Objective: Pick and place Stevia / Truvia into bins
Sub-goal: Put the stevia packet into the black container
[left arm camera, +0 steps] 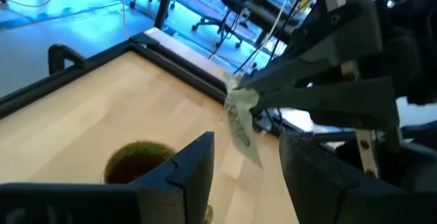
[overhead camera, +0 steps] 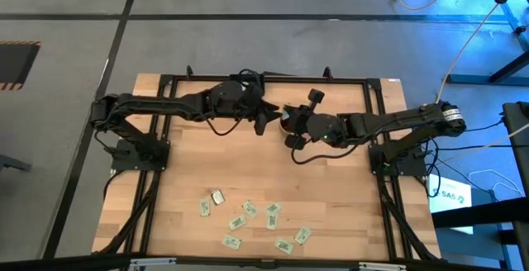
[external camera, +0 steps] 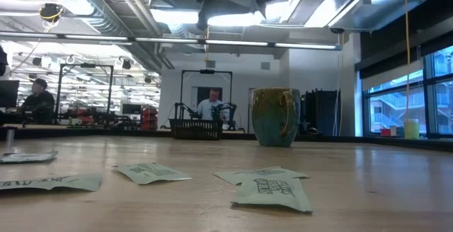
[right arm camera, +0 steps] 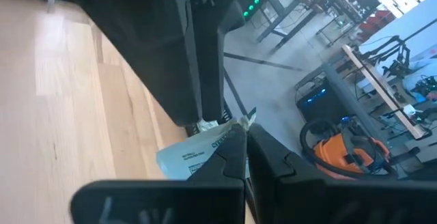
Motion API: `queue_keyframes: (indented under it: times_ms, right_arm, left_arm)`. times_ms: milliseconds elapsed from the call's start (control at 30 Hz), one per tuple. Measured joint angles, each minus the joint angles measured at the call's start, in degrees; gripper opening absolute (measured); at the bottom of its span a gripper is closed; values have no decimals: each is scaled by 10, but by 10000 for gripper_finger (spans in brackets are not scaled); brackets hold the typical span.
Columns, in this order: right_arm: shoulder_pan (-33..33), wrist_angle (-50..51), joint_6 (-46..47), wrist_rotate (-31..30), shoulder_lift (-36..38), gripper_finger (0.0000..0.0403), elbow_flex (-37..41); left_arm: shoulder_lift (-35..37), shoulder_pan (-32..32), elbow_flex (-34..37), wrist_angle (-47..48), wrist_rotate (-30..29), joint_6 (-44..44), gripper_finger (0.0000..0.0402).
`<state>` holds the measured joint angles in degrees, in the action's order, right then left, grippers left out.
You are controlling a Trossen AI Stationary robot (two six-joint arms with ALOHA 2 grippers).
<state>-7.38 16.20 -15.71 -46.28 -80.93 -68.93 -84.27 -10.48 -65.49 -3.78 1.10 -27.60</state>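
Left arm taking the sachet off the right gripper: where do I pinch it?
Probably its free end: the sachet is pinched at one corner by the right gripper. Bring the open left gripper in from that free end, fingers on both flat faces.

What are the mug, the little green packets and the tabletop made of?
Mug: probably glazed ceramic; glossy, mottled green-brown surface.
Packets: likely thin paper; they lie flat, with creased edges and green print.
Tabletop: light wood, apparently joined strips; visible grain lines.

White-green sachets (overhead camera: 248, 221) lie scattered flat, well apart from the upright mug (external camera: 275, 116).
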Motion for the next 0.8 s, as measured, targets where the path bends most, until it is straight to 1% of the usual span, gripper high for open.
queue_keyframes:
  times_ms: [67, 300, 467, 600, 800]
  right_arm:
    - [0, -9, 0, 1, 0, 4, 0]
    - [3, -34, -11, 13, 0, 4, 0]
    - [3, -36, -10, 13, 0, 4, 0]
    - [3, -36, -10, 13, 0, 4, 0]
    - [3, -36, -10, 13, 0, 4, 0]
  left_arm:
    - [-4, 0, 0, -12, 0, -2, 160]
    - [-19, -5, 0, -13, -3, -2, 159]
    - [-21, -13, 0, -12, -19, -2, 144]
    - [-21, -17, 0, -18, -26, 16, 112]
    - [-21, -16, 0, -26, -25, 38, 34]
